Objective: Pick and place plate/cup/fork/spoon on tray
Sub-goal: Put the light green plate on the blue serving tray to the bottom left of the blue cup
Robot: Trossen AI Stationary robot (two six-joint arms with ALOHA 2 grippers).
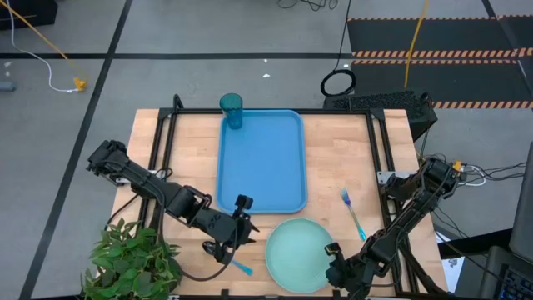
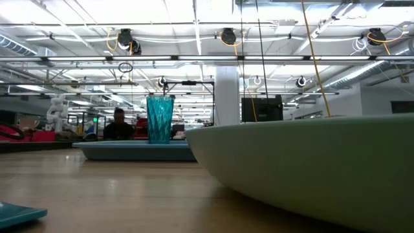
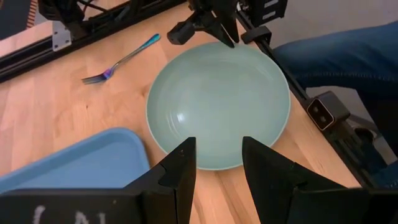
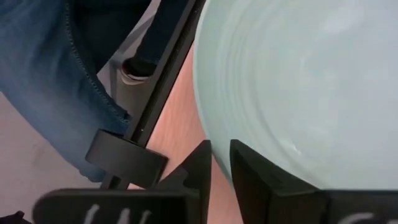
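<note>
The pale green plate [image 1: 298,254] lies near the table's near edge, in front of the blue tray [image 1: 262,167]. It fills the right of the low view [image 2: 310,168]. My right gripper [image 1: 335,257] is slightly open around its right rim. My left gripper [image 3: 217,163] is open and empty, left of the plate, by the tray's near left corner [image 3: 81,163]. The teal cup [image 1: 231,110] stands upright in the tray's far left corner. The fork [image 1: 353,212] lies flat right of the plate. The spoon's blue handle [image 1: 241,267] shows under my left arm; its bowl is hidden. My right gripper has the plate's right rim [image 4: 214,140] between its two fingers, one finger [image 4: 255,177] over the plate's inner side and one [image 4: 198,165] on the outer side. It comes from the table's near right, slanting down. The plate is not lifted.
A green plant [image 1: 133,258] stands at the table's near left corner. A person in blue jeans [image 3: 348,56] stands at the near edge by the plate. Black frame rails [image 1: 162,150] run along both sides. Bare wood lies right of the tray.
</note>
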